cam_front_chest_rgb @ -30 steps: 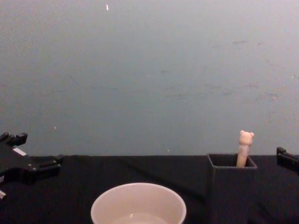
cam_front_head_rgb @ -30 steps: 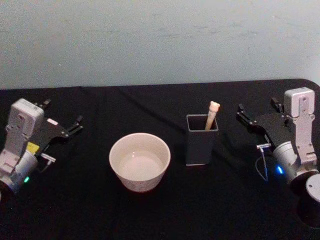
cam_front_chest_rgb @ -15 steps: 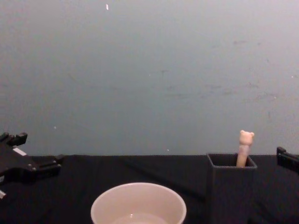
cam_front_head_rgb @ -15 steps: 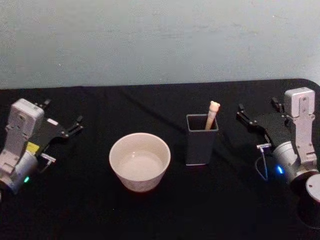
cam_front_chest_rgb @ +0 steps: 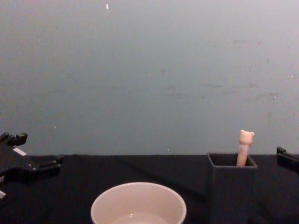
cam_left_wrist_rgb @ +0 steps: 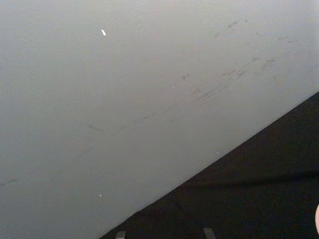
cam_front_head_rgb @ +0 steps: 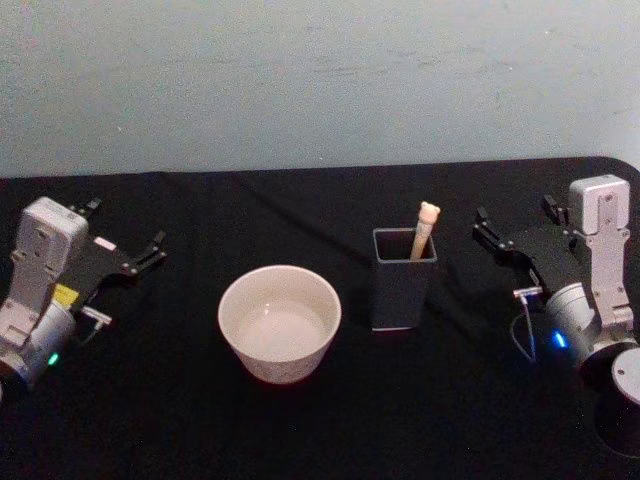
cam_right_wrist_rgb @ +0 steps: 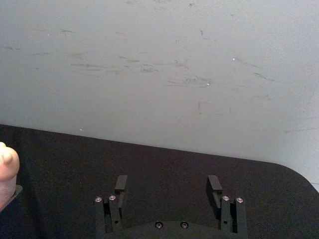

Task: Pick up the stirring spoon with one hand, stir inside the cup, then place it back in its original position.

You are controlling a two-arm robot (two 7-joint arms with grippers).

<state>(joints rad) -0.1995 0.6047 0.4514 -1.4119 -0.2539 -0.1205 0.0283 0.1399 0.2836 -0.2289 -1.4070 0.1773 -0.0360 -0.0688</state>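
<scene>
Surface: a desk (cam_front_head_rgb: 320, 420) under a black cloth, running back to a pale grey-blue wall (cam_front_head_rgb: 320, 80).
Nearest item: the cup (cam_front_head_rgb: 279, 322), wide and cream-white, stands upright on the cloth a little left of centre; its inside looks bare.
Beside it: a dark grey square holder (cam_front_head_rgb: 402, 279) stands just right of the cup and slightly farther back, apart from it.
Stirring spoon: the stirring spoon (cam_front_head_rgb: 423, 230) stands in the holder, leaning toward the holder's back right corner, its bear head poking above the rim; the lower end is hidden inside.
Left end effector: the left end effector (cam_front_head_rgb: 125, 241) sits at the left side of the desk, well apart from the cup, its fingers spread and grasping nothing.
Right end effector: the right end effector (cam_front_head_rgb: 513, 225) sits at the right side, near the holder but clear of it; in the right wrist view its two fingers (cam_right_wrist_rgb: 121, 184) stand parted with bare cloth between them.
</scene>
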